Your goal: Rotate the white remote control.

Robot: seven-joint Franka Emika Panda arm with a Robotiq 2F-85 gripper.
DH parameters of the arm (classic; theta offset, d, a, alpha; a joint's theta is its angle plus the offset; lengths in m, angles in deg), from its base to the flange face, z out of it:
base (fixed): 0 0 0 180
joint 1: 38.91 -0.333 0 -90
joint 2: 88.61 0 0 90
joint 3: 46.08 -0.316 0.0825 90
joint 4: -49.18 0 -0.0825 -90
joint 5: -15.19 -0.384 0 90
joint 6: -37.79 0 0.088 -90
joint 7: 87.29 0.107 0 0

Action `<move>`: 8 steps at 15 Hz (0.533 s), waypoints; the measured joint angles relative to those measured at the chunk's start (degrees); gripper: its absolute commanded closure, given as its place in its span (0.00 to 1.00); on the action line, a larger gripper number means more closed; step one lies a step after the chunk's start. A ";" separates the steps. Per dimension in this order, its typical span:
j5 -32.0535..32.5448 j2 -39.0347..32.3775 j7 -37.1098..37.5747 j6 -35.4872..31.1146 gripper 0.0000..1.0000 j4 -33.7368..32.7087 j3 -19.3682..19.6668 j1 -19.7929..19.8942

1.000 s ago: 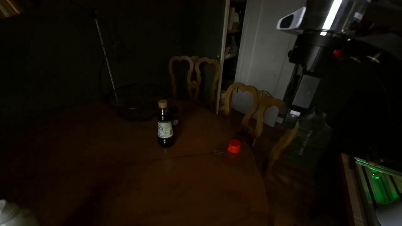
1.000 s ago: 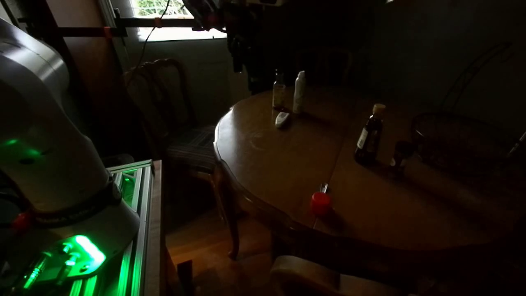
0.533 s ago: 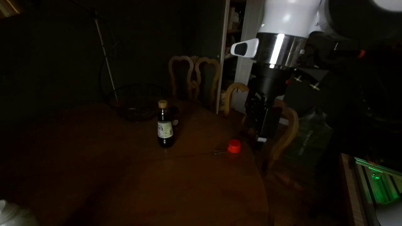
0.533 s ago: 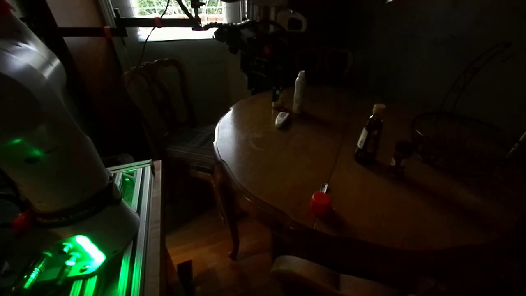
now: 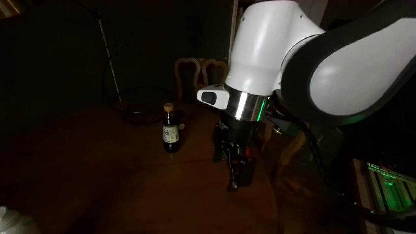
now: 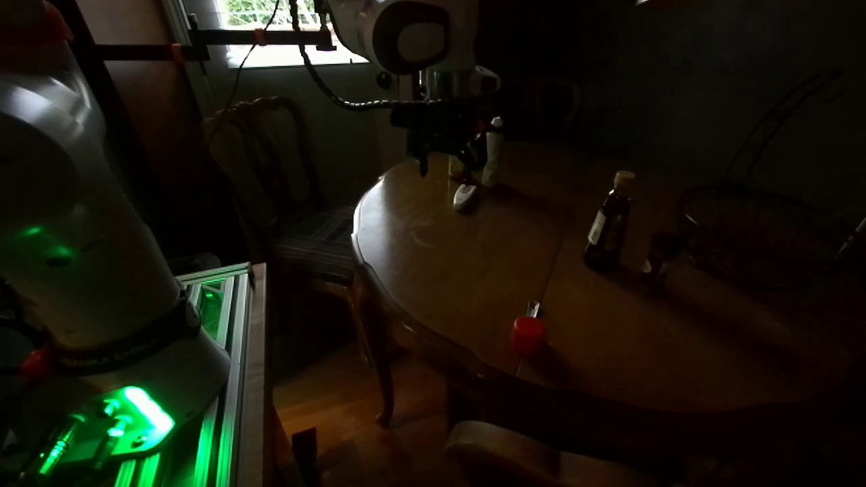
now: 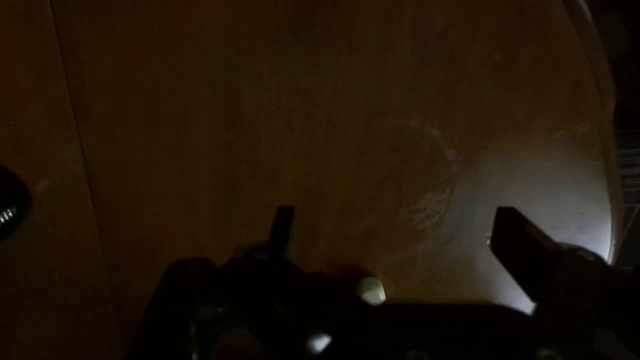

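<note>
The small white remote control (image 6: 465,196) lies on the wooden table (image 6: 487,250) in an exterior view. In the wrist view only the rounded end of the white remote control (image 7: 371,291) shows; the dark gripper body hides the rest. My gripper (image 7: 395,209) is open, with its dark fingers wide apart and only tabletop between the tips. In an exterior view the gripper (image 6: 446,168) hangs above the table, just above and behind the remote in the picture, and apart from it. In the exterior view with the large white arm, the remote does not show.
A dark bottle (image 6: 607,226) with a smaller dark jar (image 6: 657,256) stands across the table. A red object (image 6: 528,336) sits near the table edge. A pale bottle (image 6: 492,159) stands behind the remote, beside a bottle mostly hidden by the gripper. Chairs (image 6: 277,162) surround the table.
The arm has swung in from beside the table and down, so the gripper is now over the tabletop. It now mostly covers the red object in an exterior view. The remote has not moved.
</note>
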 measured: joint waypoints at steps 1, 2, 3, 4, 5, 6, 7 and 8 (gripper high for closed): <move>0.02 -0.95 -0.56 -0.12 0.00 -0.65 -0.05 0.00; 0.02 -1.37 -0.84 -0.12 0.00 -1.06 -0.04 0.03; 0.02 -1.44 -0.98 -0.12 0.00 -1.25 -0.04 0.06; 0.03 -1.44 -1.04 -0.12 0.00 -1.36 -0.04 0.05; 0.05 -1.44 -1.09 -0.12 0.00 -1.43 -0.04 0.06; 0.05 -1.44 -1.12 -0.12 0.00 -1.46 -0.04 0.06; 0.05 -1.44 -1.12 -0.12 0.00 -1.50 -0.32 0.33; 0.05 -1.56 -1.21 -0.12 0.00 -1.68 -0.85 0.70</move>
